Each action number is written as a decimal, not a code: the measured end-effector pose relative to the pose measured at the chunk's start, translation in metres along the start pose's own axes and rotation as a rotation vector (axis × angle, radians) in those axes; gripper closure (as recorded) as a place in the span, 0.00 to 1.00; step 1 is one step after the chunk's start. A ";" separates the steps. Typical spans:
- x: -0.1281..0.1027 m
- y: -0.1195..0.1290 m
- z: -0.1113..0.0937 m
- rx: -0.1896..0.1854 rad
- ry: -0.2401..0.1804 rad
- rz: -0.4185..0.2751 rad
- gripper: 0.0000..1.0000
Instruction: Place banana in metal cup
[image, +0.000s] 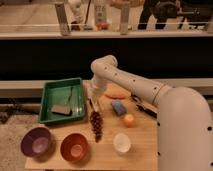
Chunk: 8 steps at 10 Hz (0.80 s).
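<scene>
My gripper (93, 103) points down at the table's back left, just right of the green tray (48, 92) and above the dark grape bunch (95, 125). A small pale elongated shape (91, 106) right under the gripper may be the banana; whether the gripper touches it I cannot tell. The pale round cup (121, 142), seemingly the metal cup, stands upright near the front edge, well to the gripper's front right.
A purple bowl (36, 141) and an orange bowl (75, 146) sit at the front left. An orange carrot-like piece (116, 93), a blue block (118, 106), an orange ball (129, 120) and a black tool (145, 107) lie right of the gripper. A grey block lies in the tray.
</scene>
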 end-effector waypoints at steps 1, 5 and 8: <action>0.000 0.000 -0.003 -0.003 0.005 0.006 0.20; -0.001 0.004 -0.010 -0.022 0.022 0.039 0.20; 0.001 0.003 -0.012 -0.034 0.028 0.055 0.20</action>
